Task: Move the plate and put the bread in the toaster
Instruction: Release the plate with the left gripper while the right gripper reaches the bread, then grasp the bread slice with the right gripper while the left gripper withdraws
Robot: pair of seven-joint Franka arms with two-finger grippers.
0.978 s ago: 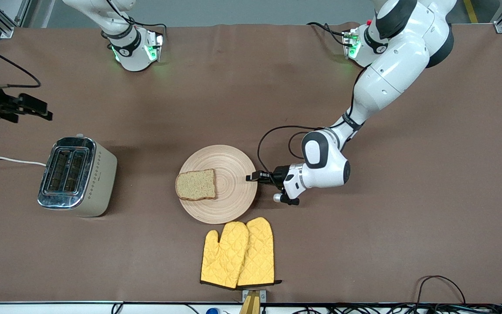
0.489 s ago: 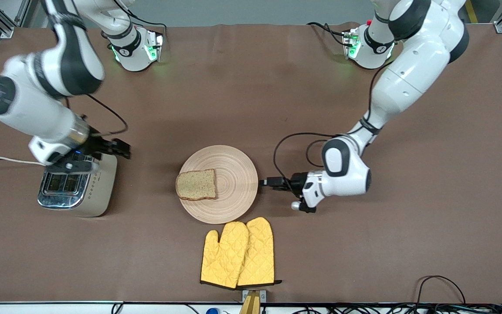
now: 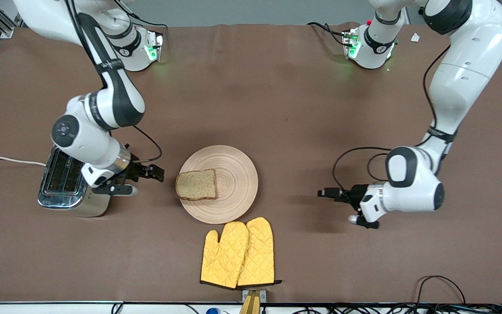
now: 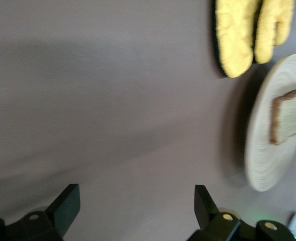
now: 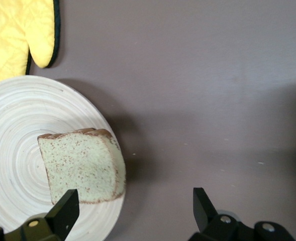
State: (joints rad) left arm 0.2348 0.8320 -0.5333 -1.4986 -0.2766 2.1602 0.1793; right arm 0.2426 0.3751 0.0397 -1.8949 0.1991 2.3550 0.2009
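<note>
Brown cloth is spreading under me as my right claw [image 3: 157,173], fingers spread wide and empty, is lining up beside the toaster [image 3: 73,179] toward the bread [image 3: 196,184] lying on the plate [image 3: 233,174], while my left claw [image 3: 327,192], released, is still moving away from the plate.

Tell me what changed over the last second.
The left gripper let go of the plate rim and drew back toward the left arm's end of the table; it is open and empty. The right gripper swung in from the table edge, passed over the toaster, and now sits open between toaster and plate, facing the bread. Plate, bread, toaster and mitts stayed put.
</note>
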